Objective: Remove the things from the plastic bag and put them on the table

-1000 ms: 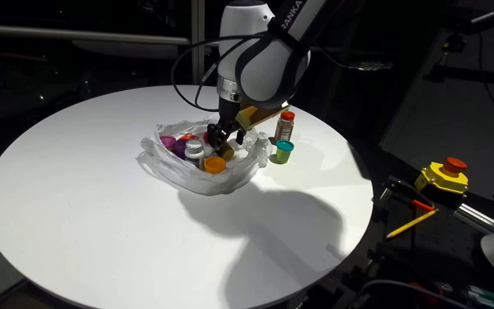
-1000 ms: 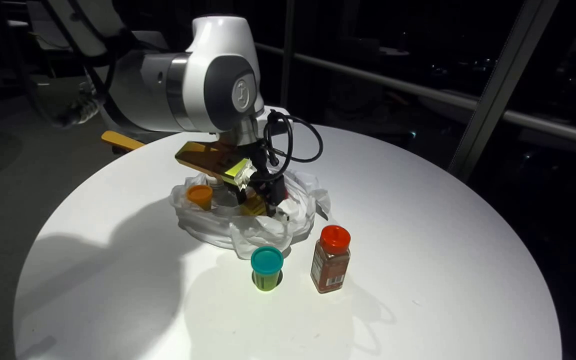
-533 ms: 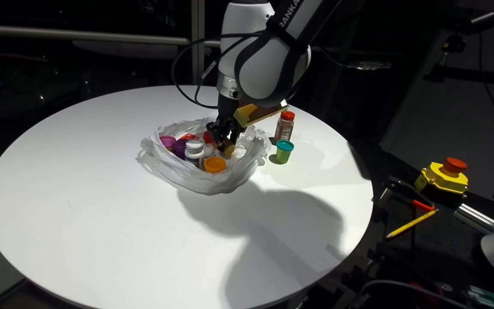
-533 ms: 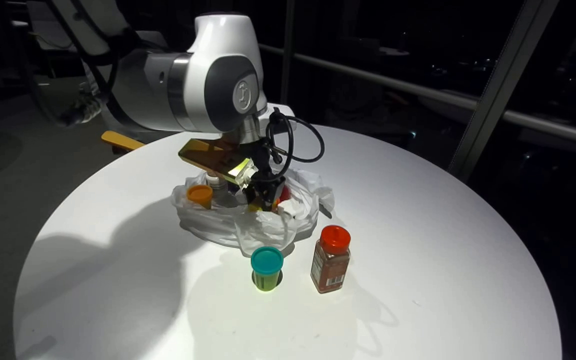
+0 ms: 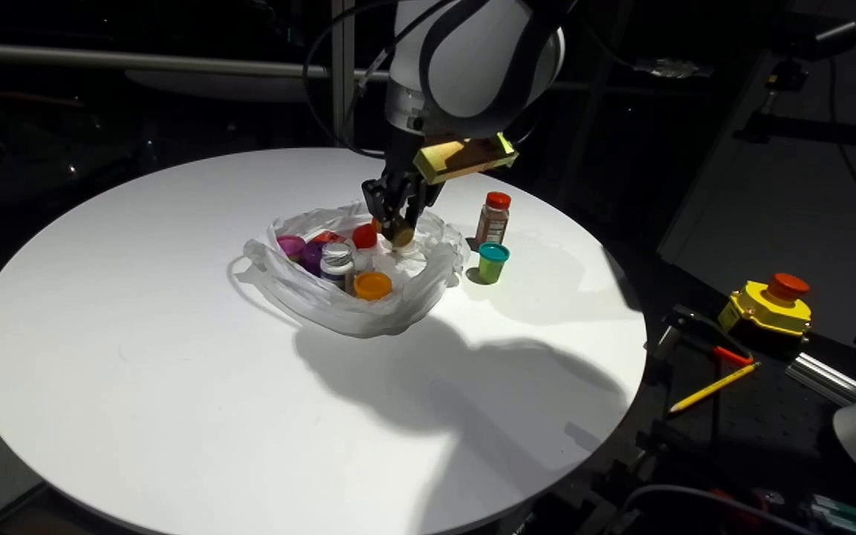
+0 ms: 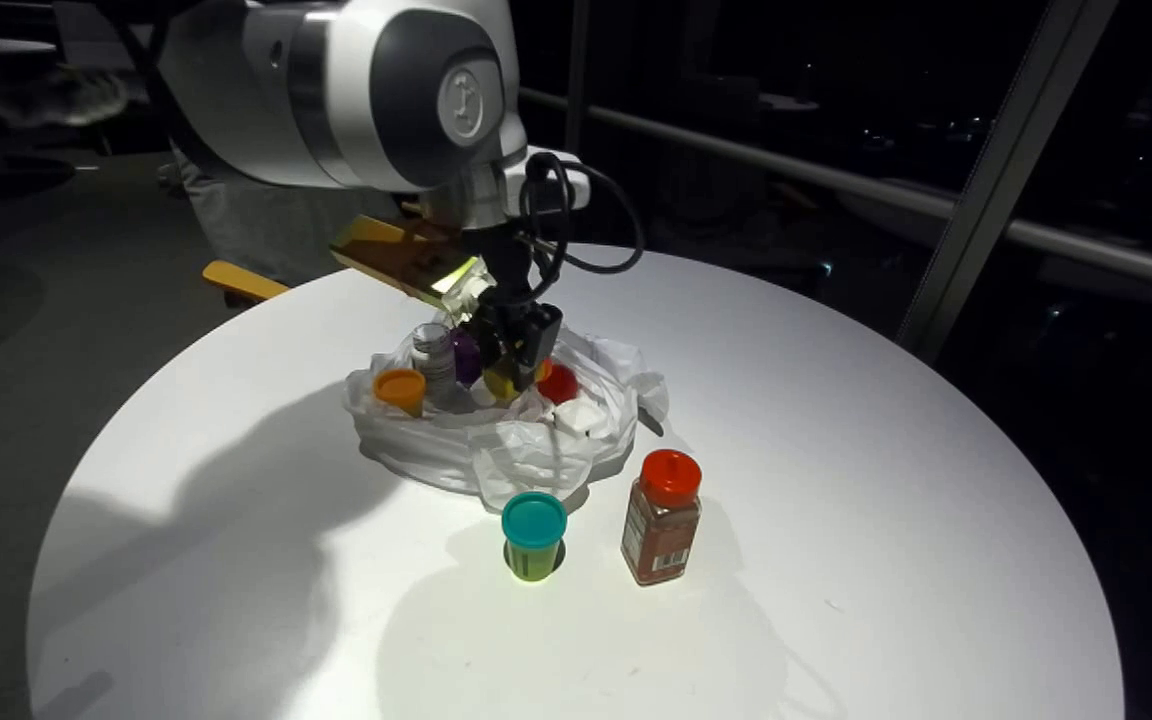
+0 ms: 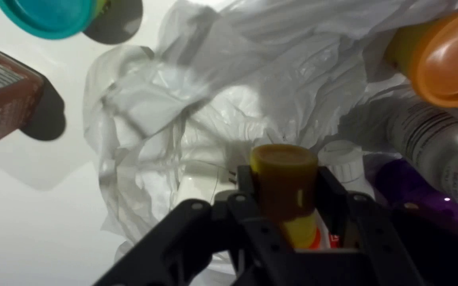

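Yellow tub (image 7: 286,194) is clamped in the claw (image 7: 284,178), over the bag (image 7: 276,63), lower centre of the wrist view. Orange tub (image 5: 373,286), white bottle (image 5: 337,266), purple item (image 5: 311,258), red item (image 5: 365,236) are held inside. Teal tub (image 6: 534,535) and jar (image 6: 663,525) are seen outside on the table (image 6: 886,560), lower centre of an exterior view. Pink tub (image 5: 291,246), bagged, is shown only in an exterior view, left of centre.
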